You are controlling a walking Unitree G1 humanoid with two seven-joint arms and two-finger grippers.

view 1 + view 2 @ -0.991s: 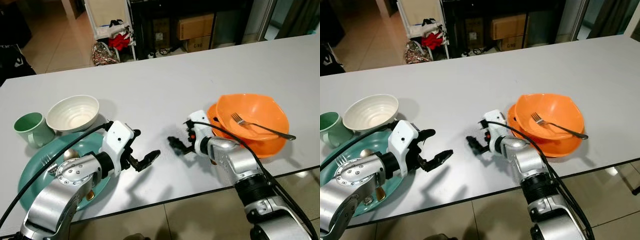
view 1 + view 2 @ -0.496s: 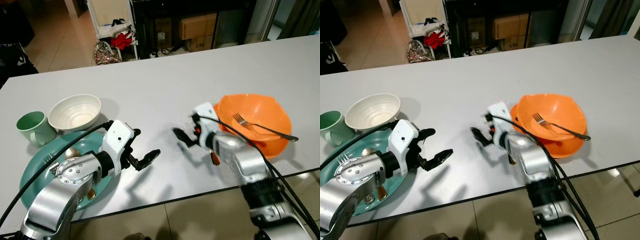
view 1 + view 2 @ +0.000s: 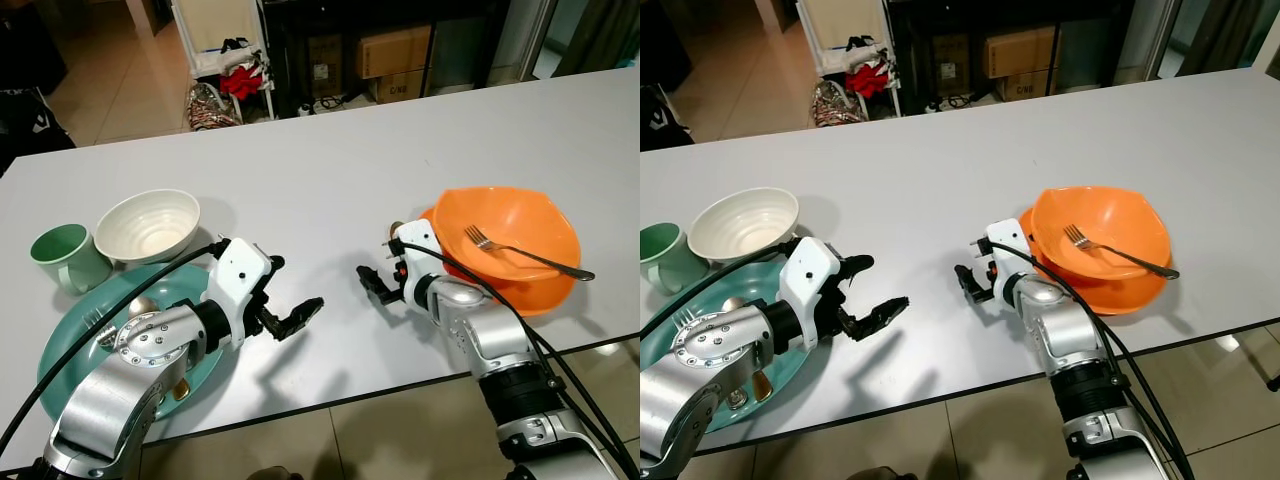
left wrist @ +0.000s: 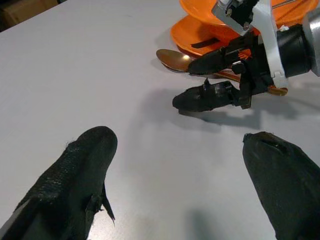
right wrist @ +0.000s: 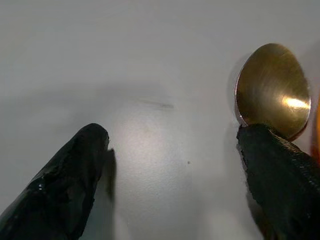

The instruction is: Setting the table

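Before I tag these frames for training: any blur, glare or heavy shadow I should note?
Eye views: sharp and evenly lit, with soft shadows under both arms on the table. Left wrist view: its own fingers close and soft-edged, the right gripper crisp. Right wrist view: a bright glint on the spoon, fingertips blurred.

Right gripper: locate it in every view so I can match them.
Left eye view: right gripper, low centre, just left of the orange bowl.
Right eye view: gripper left of that bowl.
Left wrist view: gripper opposite, beside the copper spoon.
Right wrist view: its own fingers, spoon by one.
Shared landmark: orange bowl.
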